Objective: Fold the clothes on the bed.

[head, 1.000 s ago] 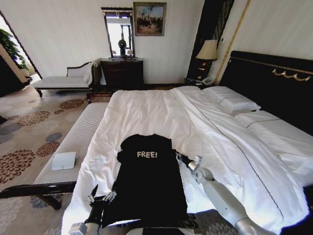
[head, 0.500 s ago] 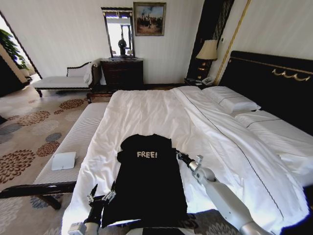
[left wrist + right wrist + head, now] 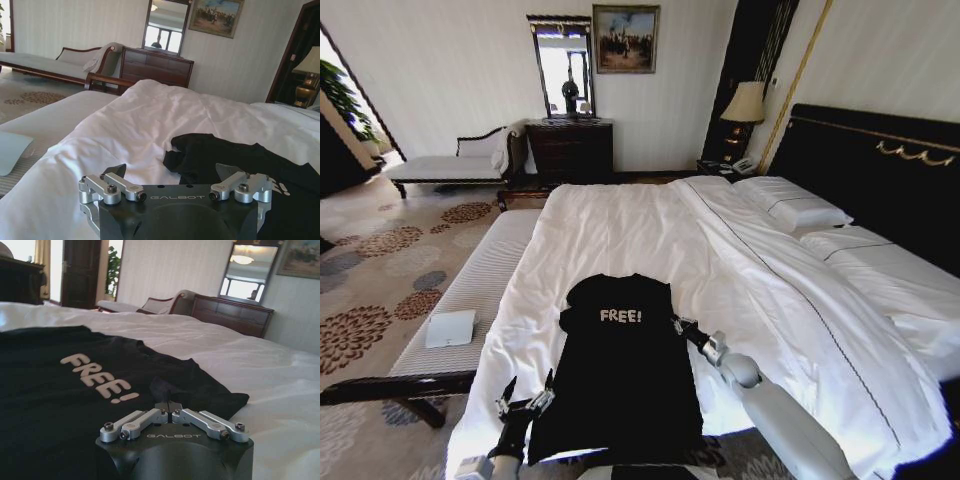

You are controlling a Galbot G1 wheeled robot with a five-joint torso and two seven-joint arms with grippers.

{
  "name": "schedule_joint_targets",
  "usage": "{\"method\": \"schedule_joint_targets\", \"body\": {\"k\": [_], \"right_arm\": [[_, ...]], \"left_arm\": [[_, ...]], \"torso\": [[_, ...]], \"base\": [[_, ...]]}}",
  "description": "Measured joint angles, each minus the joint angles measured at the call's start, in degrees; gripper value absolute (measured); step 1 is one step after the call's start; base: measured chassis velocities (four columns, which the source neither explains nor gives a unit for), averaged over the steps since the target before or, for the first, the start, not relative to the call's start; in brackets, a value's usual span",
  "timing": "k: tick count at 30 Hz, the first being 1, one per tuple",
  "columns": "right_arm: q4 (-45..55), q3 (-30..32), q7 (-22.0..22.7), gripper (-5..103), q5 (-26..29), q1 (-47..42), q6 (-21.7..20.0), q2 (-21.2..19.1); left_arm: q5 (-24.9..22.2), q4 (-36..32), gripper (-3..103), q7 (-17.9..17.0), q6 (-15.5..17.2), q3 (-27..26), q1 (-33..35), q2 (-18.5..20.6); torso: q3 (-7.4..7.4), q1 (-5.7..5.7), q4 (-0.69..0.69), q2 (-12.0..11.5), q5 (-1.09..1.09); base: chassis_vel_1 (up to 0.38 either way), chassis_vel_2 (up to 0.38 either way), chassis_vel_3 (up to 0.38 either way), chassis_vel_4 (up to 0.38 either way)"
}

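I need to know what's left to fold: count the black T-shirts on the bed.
1. The black T-shirt lies spread flat at the near edge of the bed, between the left gripper and the right gripper.

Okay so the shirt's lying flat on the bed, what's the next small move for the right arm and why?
Probably open the gripper again. The right gripper sits shut at the right sleeve edge of the black T-shirt, which lies flat on the bed, lettering up. The left gripper waits open at the hem.

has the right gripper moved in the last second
Yes. The right gripper has slid left against the black T-shirt's right edge, closer to the "FREE!" lettering.
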Motion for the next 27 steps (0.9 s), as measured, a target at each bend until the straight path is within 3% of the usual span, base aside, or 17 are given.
{"method": "schedule_joint_targets", "body": {"k": [7, 23, 27], "right_arm": [[-0.4, -0.4, -1.9, 0, -5.9, -1.7, 3.4, -1.1], [-5.3, -2.0, -2.5, 0, -11.1, 0.2, 7.2, -1.2], [-4.2, -1.5, -2.7, 10, -10.9, -0.5, 7.5, -1.7]], "left_arm": [[-0.2, -0.1, 100, 0.0, -0.3, -0.1, 0.3, -0.1], [-0.2, -0.5, 100, 0.1, -0.5, -0.5, 0.6, -0.3], [-0.2, -0.2, 100, 0.1, -0.5, -0.3, 0.5, -0.3]], "torso": [[0.0, 0.0, 0.0, 0.0, 0.0], [0.0, 0.0, 0.01, 0.0, 0.01], [0.0, 0.0, 0.0, 0.0, 0.0]], "base": [[0.0, 0.0, 0.0, 0.0], [0.0, 0.0, 0.0, 0.0], [0.0, 0.0, 0.0, 0.0]]}}
